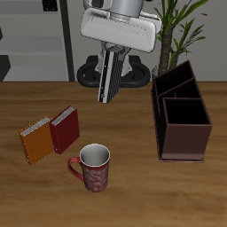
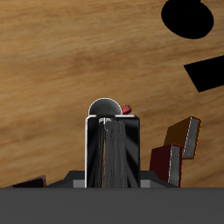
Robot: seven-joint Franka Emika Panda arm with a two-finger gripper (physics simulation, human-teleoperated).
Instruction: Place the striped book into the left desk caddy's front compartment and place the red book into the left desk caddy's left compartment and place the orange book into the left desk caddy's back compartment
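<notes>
End effector clamped on thin striped book, above wood-grain table, boxy maroon caddy nearby

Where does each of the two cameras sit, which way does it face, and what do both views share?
Exterior view: in front of and above the table, facing the arm; shows the gripper holding the striped book above the table, the desk caddy and the mug.
Wrist view: on the gripper, facing down past its body and the striped book.
Shared: striped book, mug, red book, orange book.

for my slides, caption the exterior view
Gripper holds the striped book above the table; red book and orange book wait.
</notes>
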